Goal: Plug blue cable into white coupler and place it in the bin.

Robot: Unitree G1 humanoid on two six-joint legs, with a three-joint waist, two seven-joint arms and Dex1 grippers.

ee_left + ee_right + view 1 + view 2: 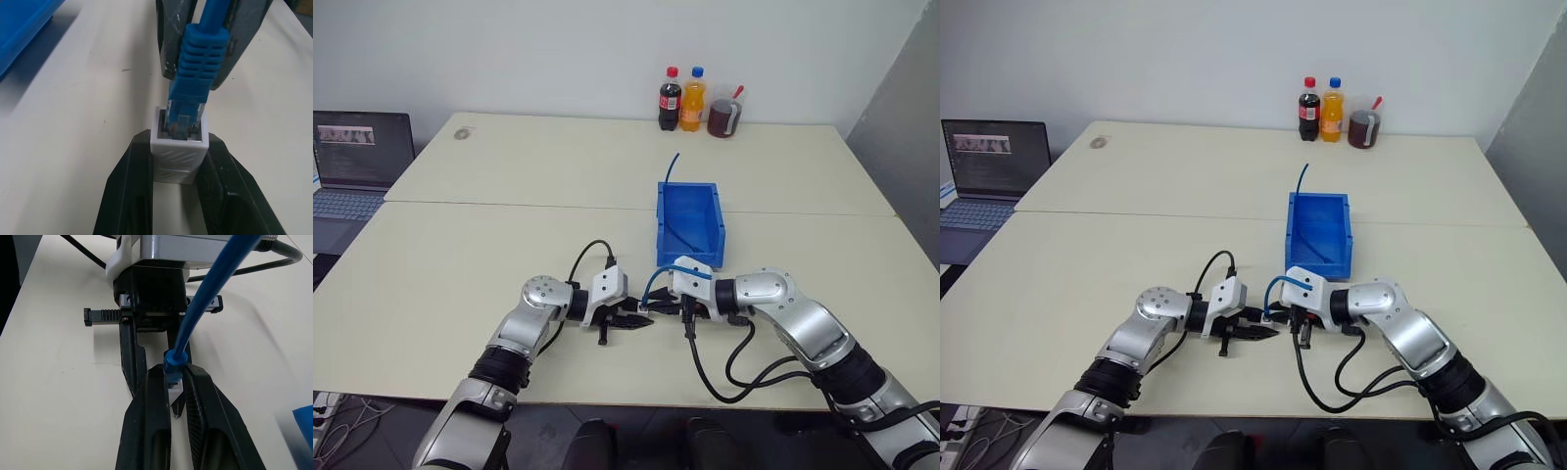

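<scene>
At the lower centre of the head view the two grippers meet tip to tip just above the surface (460, 245). The left gripper (178, 161) is clamped on the white coupler (179, 152). The right gripper (175, 377) pinches the blue cable (198, 63) at its plug, which sits in the coupler's opening, perhaps not fully seated. Behind them, near the frame's centre, stands the bin (690, 191), with cable running into it.

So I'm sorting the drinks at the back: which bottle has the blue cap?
The orange drink bottle, the middle of the three: red-capped cola bottle to its left, the dark jug to its right.
</scene>
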